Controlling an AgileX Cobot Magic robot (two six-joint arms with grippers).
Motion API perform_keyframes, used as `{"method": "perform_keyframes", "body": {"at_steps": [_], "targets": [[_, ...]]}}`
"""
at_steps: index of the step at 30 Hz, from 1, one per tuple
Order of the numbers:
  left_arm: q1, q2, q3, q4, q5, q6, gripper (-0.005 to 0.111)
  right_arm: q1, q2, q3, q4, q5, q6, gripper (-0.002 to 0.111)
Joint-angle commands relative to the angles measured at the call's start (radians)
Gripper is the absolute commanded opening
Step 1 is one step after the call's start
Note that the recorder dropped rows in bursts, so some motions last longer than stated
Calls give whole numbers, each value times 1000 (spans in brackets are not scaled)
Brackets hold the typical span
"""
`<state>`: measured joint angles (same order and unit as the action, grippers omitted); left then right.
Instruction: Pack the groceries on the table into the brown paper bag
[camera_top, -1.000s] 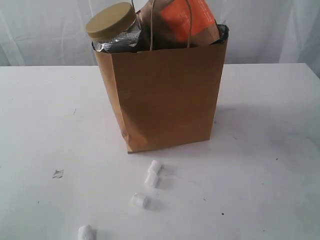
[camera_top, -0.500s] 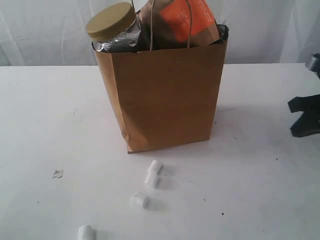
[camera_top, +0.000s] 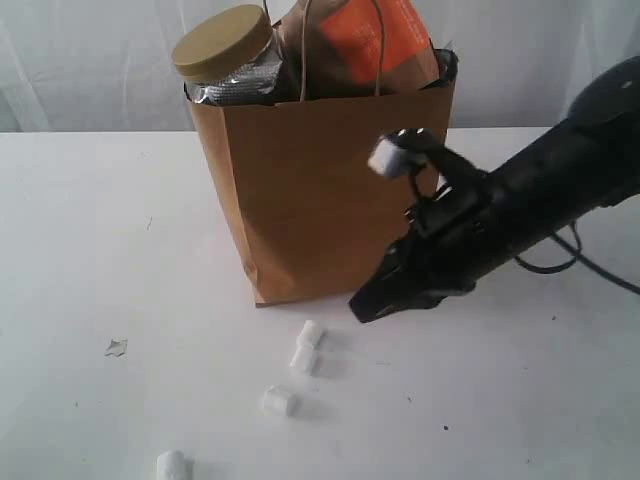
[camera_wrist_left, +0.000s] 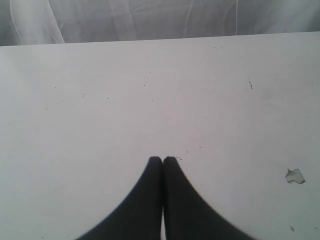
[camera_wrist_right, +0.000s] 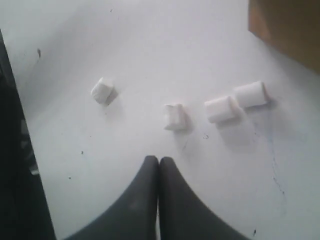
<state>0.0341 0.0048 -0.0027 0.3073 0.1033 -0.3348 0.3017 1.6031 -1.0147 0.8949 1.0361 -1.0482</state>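
The brown paper bag stands upright on the white table. Out of its top stick a clear jar with a mustard lid and a brown-orange pouch; whatever else lies inside is hidden. My right gripper is shut and empty, well above the table just in front of the bag's right corner, its tip pointing toward the small white bits. In the right wrist view the shut gripper hangs over the table, with the bag's corner at the edge. My left gripper is shut over bare tabletop, out of the exterior view.
Several small white cylindrical bits lie on the table in front of the bag, seen too in the right wrist view. A small paper scrap lies at the left, and shows in the left wrist view. A pale curtain hangs behind.
The right arm has swung in from the right edge across the table to the front right of the bag, and its jaws have closed. The bag and the white bits have not moved.
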Motion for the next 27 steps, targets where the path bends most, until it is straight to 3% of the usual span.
{"method": "perform_keyframes", "body": {"at_steps": [1,7,9,14,19,21,27], "targets": [[1,-5,3,-1,-3,-2,0,131,-5,8,-90,-116,-35,0],[1,-5,3,-1,-3,-2,0,216,-5,9,-110,-134,-38,0],[1,-5,3,-1,-3,-2,0,262,-5,9,-112,-134,-51,5],[1,-5,3,-1,-3,-2,0,352,11,9,-178,-192,-38,33],[1,-5,3,-1,-3,-2,0,411,115,-12,-279,-280,130,56],[1,-5,3,-1,-3,-2,0,445,185,-71,-359,-292,249,59],[1,-5,3,-1,-3,-2,0,488,280,-221,-505,-303,340,59]]}}
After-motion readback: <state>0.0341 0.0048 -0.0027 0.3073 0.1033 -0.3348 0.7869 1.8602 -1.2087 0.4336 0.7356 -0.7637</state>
